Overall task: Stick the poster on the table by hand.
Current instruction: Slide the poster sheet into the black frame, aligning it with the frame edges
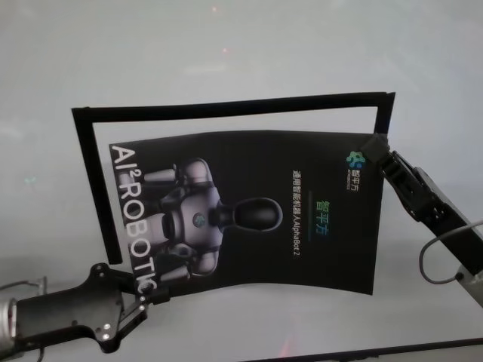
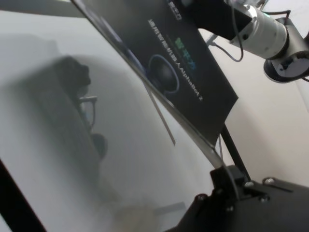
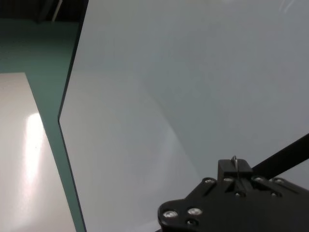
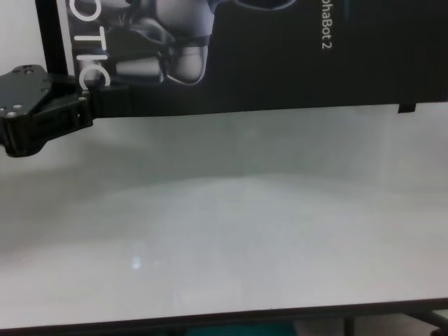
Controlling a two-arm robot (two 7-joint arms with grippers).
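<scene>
The poster (image 1: 302, 226), a black glossy sheet with a silver-grey robot picture and white letters, hangs slightly bowed just above the pale table (image 1: 226, 45). My left gripper (image 1: 151, 296) is shut on its near left corner by the white letters. It also shows in the chest view (image 4: 87, 98) and the left wrist view (image 2: 227, 175). My right gripper (image 1: 372, 148) is shut on the poster's far right corner. In the right wrist view (image 3: 234, 166) only the sheet's thin edge shows between the jaws. The poster's lower part fills the top of the chest view (image 4: 280, 56).
A thin black outline (image 1: 226, 105) lies on the table behind and left of the poster, open at the near side. The table's dark front edge (image 1: 377, 351) runs close below the left arm. My right arm's cable (image 1: 434, 260) loops right of the poster.
</scene>
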